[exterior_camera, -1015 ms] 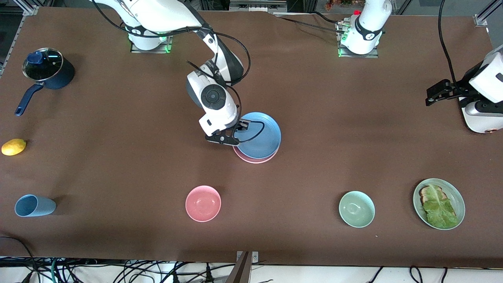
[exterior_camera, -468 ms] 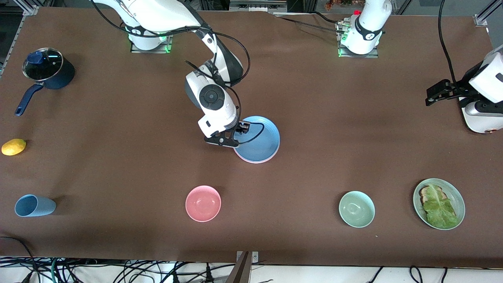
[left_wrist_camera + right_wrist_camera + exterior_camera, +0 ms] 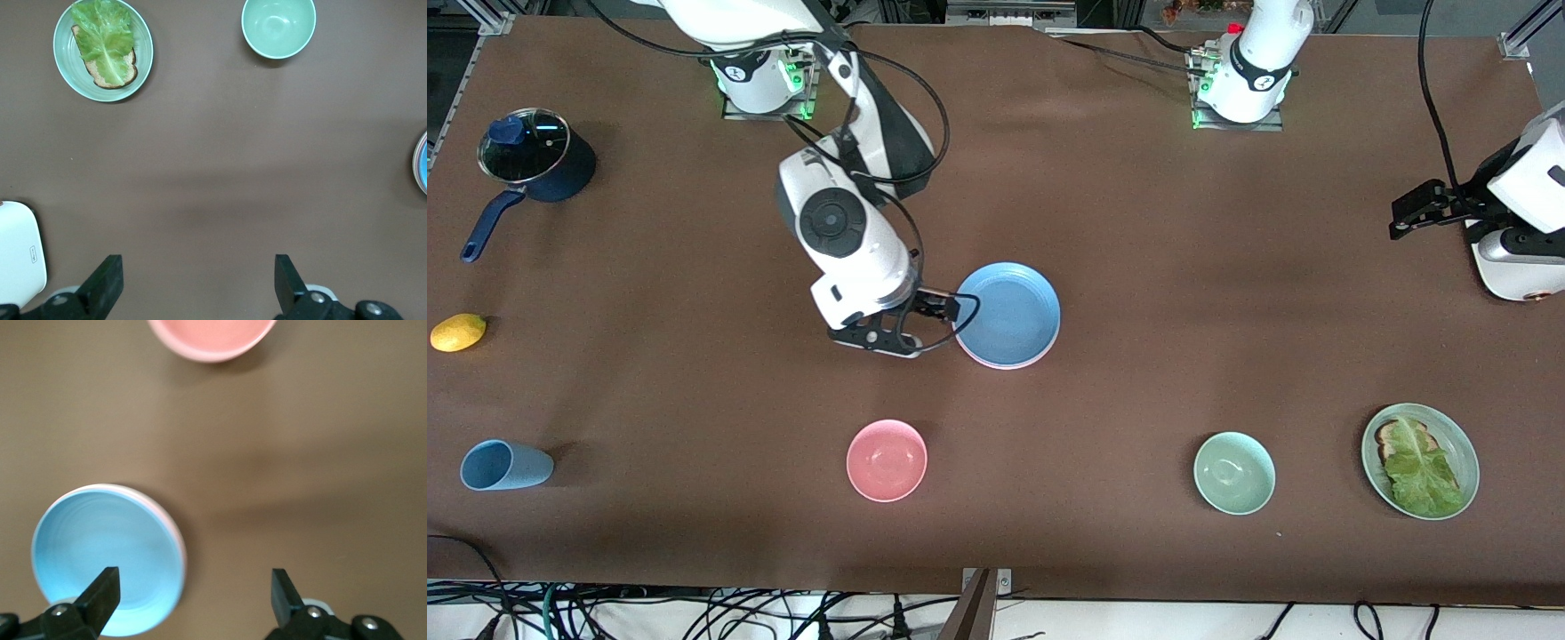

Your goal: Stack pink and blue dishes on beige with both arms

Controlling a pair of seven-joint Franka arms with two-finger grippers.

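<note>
The blue plate (image 3: 1008,313) lies flat on the pink plate, of which only a thin rim (image 3: 1007,366) shows, in the middle of the table. No beige plate shows in any view. My right gripper (image 3: 925,327) hangs open just beside the stack, toward the right arm's end, holding nothing. The right wrist view has the blue plate (image 3: 107,560) and the pink rim (image 3: 176,530) next to one finger (image 3: 100,590) of the right gripper (image 3: 193,590). My left gripper (image 3: 1414,213) waits open at the left arm's end; the left gripper (image 3: 199,280) is over bare table.
A pink bowl (image 3: 887,460), mint-green bowl (image 3: 1233,472) and green plate with toast and lettuce (image 3: 1420,460) sit nearer the front camera. A blue cup (image 3: 503,465), lemon (image 3: 458,332) and lidded dark pot (image 3: 538,164) are at the right arm's end.
The blue plate went down square onto the pink plate. The right gripper let go of it and drew back toward the right arm's end. The left arm stayed still.
</note>
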